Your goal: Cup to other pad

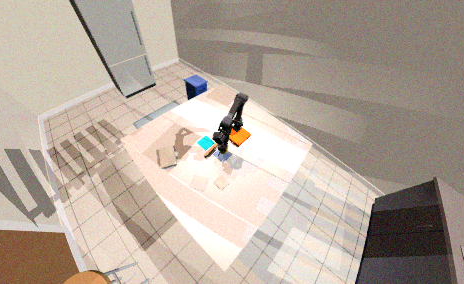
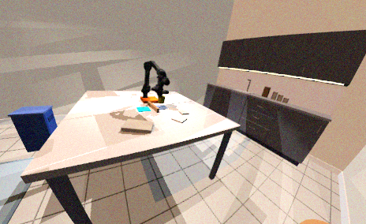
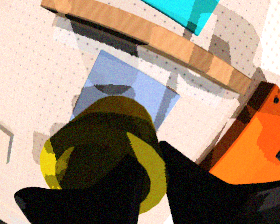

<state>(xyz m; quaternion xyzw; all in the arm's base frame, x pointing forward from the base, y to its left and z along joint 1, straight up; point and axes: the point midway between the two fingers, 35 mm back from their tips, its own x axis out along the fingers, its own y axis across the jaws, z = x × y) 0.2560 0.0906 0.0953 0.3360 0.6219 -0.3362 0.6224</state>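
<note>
Wrist view: black claw (image 3: 147, 192) grips the round yellow cup (image 3: 100, 152), seemingly above the pale blue square pad (image 3: 127, 90); orange pad (image 3: 257, 145) lies beside, on the pale counter (image 2: 102, 134).

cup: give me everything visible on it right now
The cup is a yellow cylinder with a thick rim and a dark interior; any marbles inside cannot be made out. It looks like smooth matte plastic. The wrist view looks down into its mouth, so it appears roughly upright. The black claw is shut on its rim wall. It sits over the pale blue pad, short of the wooden strip; contact with the pad cannot be told.
</note>
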